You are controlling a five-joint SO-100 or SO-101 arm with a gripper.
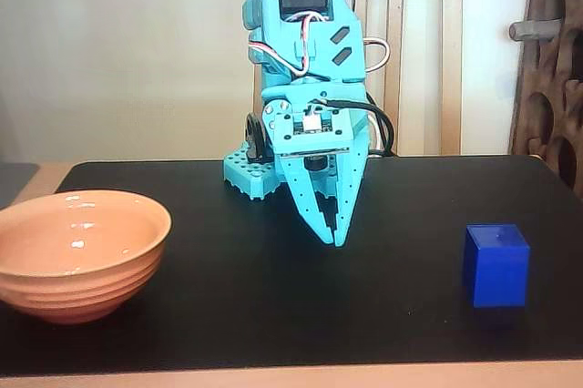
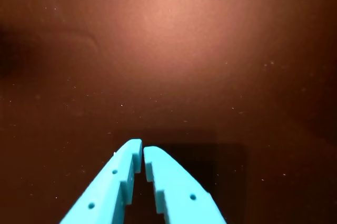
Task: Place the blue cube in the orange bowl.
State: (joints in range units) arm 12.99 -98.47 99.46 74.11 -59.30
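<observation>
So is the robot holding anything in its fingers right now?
No, nothing. The gripper is shut and empty, pointing down at the black table. The blue cube sits apart on the table.

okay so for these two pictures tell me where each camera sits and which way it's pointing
Fixed view: low at the table's front edge, facing the arm head-on, bowl left, cube right; gripper hangs shut.
Wrist view: on the gripper, looking down along the fingers at bare dark tabletop.
Shared: only the gripper and tabletop; bowl and cube are outside the wrist view.
</observation>
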